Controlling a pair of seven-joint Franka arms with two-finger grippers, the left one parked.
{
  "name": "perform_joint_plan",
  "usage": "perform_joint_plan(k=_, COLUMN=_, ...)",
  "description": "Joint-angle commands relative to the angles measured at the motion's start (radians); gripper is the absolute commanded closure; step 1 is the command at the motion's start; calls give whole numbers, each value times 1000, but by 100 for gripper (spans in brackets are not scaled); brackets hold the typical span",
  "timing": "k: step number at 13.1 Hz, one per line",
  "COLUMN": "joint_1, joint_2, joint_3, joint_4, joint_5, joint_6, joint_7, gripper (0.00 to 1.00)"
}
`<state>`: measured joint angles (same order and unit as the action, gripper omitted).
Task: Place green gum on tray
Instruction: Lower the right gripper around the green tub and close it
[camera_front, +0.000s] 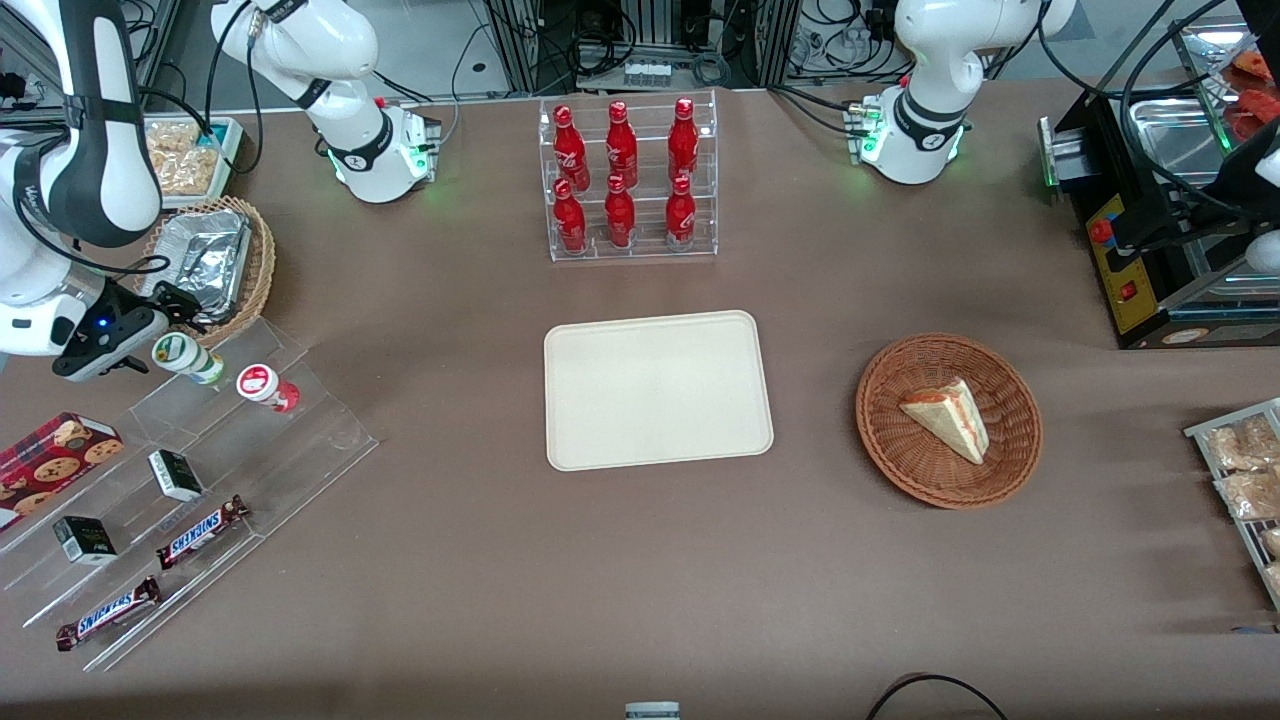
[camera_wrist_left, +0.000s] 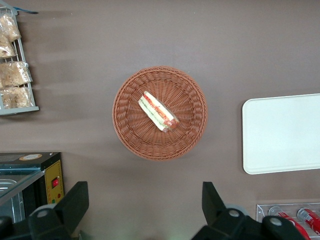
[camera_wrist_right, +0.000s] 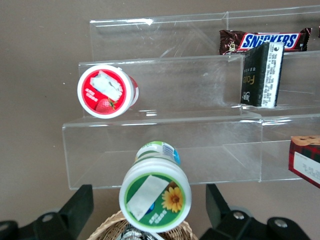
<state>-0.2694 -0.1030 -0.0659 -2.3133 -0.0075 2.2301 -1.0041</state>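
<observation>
At the left edge of the front view, the gripper (camera_front: 150, 335) hangs released, fingers spread around the green gum (camera_front: 187, 358) without touching it. The bottle stands on the clear stepped shelf (camera_front: 290, 420), beside the red-lidded bottle (camera_front: 266, 387). The tray (camera_front: 657, 389) lies mid-desk.

"SNICKERS" reads on two chocolate bars (camera_front: 203, 532) (camera_front: 108, 612) lying on the clear stepped shelf (camera_front: 300, 440); the wrist view shows the same word on one wrapper (camera_wrist_right: 265, 41). The red bottles' (camera_front: 622, 145) script is too small to read.
</observation>
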Motion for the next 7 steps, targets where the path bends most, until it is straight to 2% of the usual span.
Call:
perform_joint_plan(k=1, joint_1=-8, joint_2=-6, joint_3=0, joint_4=-32, joint_5=-9, joint_6=55, joint_7=-11, gripper=0)
perform_joint_plan(k=7, joint_1=-8, joint_2=8, joint_3=0, joint_4=-31, joint_5=-11, joint_6=83, joint_7=-11, gripper=1)
